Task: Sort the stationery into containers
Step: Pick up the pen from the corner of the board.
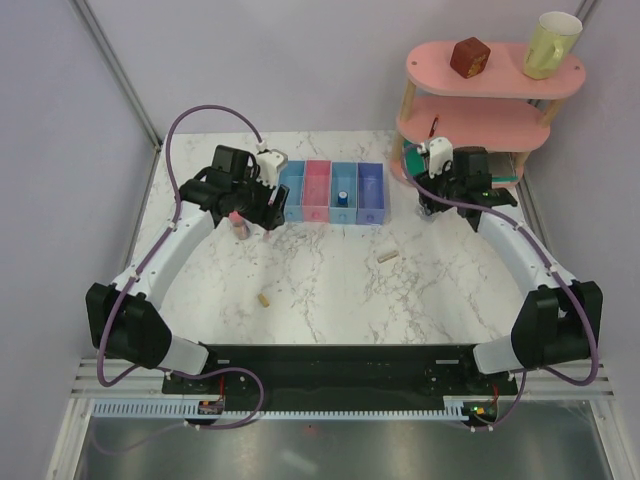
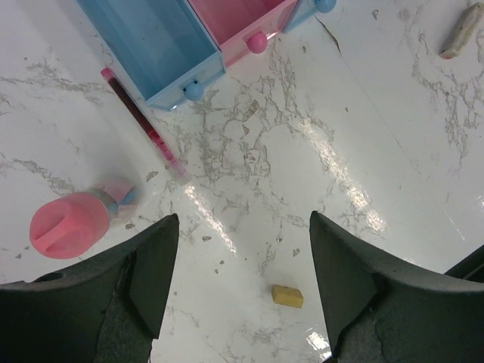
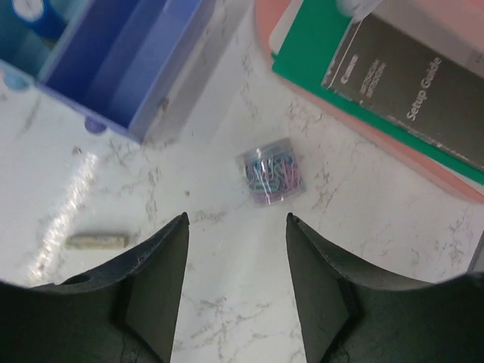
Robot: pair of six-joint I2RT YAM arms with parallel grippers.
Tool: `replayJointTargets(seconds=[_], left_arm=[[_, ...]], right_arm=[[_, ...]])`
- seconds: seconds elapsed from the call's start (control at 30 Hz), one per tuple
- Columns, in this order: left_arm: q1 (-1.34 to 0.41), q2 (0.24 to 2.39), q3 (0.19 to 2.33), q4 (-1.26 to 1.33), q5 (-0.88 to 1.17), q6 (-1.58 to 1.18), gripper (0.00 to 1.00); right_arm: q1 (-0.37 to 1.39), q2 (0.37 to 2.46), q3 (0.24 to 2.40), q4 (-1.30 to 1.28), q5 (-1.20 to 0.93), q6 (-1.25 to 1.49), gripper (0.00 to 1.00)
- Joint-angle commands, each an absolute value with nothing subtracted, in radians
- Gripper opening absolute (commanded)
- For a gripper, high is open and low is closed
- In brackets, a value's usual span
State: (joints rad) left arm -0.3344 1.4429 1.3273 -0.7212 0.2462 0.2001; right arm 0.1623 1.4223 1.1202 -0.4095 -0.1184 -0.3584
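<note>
The containers (image 1: 331,192) form a row of four joined bins at the back centre, and a tiny blue cylinder (image 1: 342,197) stands in the third one. My left gripper (image 2: 243,219) hangs open above the table near the light blue end bin (image 2: 162,38). A pink cylinder (image 2: 69,224) stands to its left, a thin red pen (image 2: 142,125) lies ahead, and a beige piece (image 2: 287,296) lies below between the fingers. My right gripper (image 3: 237,217) is open over bare marble. A clear tub of paper clips (image 3: 272,172) lies just ahead of its tips, right of the purple-blue bin (image 3: 125,64).
A pink tiered shelf (image 1: 480,110) stands at the back right with a brown cube (image 1: 469,57) and a yellow mug (image 1: 551,44) on top. A green booklet (image 3: 378,68) lies at its foot, close to the tub. A second beige piece (image 1: 387,256) lies mid-table.
</note>
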Motion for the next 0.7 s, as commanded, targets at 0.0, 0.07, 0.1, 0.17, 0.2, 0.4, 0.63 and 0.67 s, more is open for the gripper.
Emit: replayJointTargets(seconds=[0.0,0.07,0.1,0.17,0.2,0.4,0.63,0.67], left_arm=[[-0.342,1.419,1.368,-0.735,0.270,0.233,0.77],[-0.344,1.416,1.371,-0.736,0.268,0.233,0.77],[-0.344,1.416,1.371,-0.738,0.267,0.235,0.77],[-0.345,1.410,1.373,-0.741,0.267,0.236,0.77],[-0.345,1.408,1.373,-0.741,0.265,0.235,0.77],[-0.345,1.396,1.367,-0.742,0.261,0.242,0.77],[-0.347,1.414,1.376,-0.742,0.275,0.236,0.77],[-0.348,1.419,1.379,-0.744,0.273,0.235,0.78]], right_arm=[[0.132,1.454,1.285,-0.383,-0.224,-0.075,0.61],[0.124,1.479,1.347,-0.383,-0.270,0.028,0.61],[0.117,1.503,1.367,-0.383,-0.285,0.061,0.61],[0.110,1.529,1.419,-0.377,-0.314,0.128,0.61],[0.109,1.554,1.433,-0.373,-0.319,0.141,0.60],[0.106,1.591,1.473,-0.344,-0.273,0.192,0.56],[0.098,1.583,1.467,-0.293,-0.187,0.236,0.54],[0.097,1.582,1.462,-0.284,-0.177,0.242,0.54]])
